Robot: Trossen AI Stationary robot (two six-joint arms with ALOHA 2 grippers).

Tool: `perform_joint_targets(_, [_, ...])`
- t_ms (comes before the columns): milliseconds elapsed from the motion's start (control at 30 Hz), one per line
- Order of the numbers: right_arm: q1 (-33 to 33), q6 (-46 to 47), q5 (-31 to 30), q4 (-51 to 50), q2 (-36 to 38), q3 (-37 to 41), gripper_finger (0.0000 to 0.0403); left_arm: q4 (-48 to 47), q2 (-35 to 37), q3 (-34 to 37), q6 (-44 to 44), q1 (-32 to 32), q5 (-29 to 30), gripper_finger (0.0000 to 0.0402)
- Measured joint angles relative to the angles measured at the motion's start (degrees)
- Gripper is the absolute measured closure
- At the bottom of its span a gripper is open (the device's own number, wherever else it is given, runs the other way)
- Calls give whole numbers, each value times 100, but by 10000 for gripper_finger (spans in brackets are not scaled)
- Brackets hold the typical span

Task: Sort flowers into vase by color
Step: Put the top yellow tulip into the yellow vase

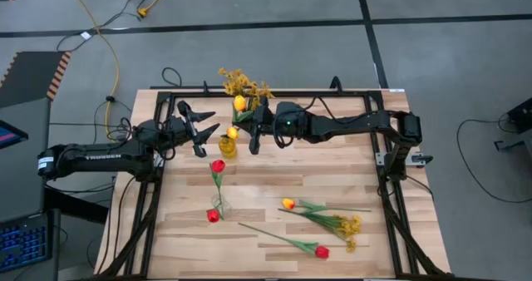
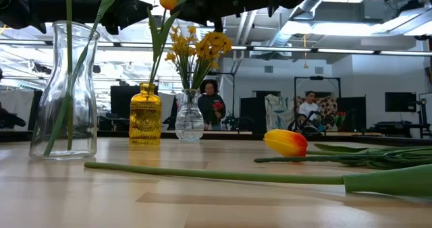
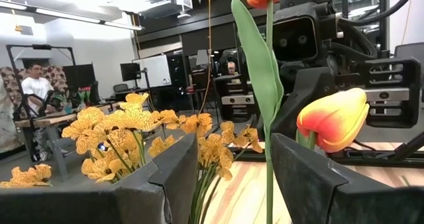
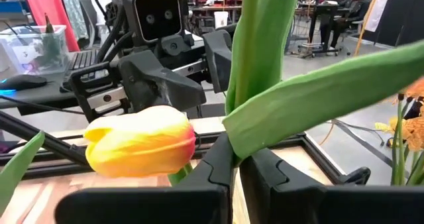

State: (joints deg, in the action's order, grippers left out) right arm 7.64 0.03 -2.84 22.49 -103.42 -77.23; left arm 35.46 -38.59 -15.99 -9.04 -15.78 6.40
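Right pincer (image 1: 252, 141): clamped on a tulip stem (image 4: 255, 45), fingers nearly touching around it; poised right over the yellow vase (image 1: 227, 145).
Held tulip (image 1: 240, 104): yellow-orange head just beyond the fingertips, stem running down toward the vase mouth beneath.
Second tulip (image 4: 140, 143): already in the yellow vase, head just beside the right fingers.
Left pincer (image 1: 199, 130): wide, holding nothing, close by on the vase's far side, facing the right pincer.
Clear vase (image 1: 218, 202): well apart, two red tulips (image 1: 218, 165) in it.
Loose flowers: red tulip (image 1: 320, 251), yellow-orange tulip (image 1: 288, 204), yellow spray (image 1: 349, 227), all lying well apart.
Risk: early release could drop the stem outside the mouth; leaf snagging on a finger could drag the flower out or tip the vase; crowding by the left pincer could bump it.
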Motion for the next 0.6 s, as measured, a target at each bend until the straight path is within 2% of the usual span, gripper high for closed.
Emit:
perform_joint_targets(400, [2, 0, -30, -130, 0, 0, 356, -2, 0, 0, 2, 1, 4, 223])
perform_joint_targets(600, [0, 0, -28, -161, 0, 0, 325, -2, 0, 0, 2, 1, 4, 223])
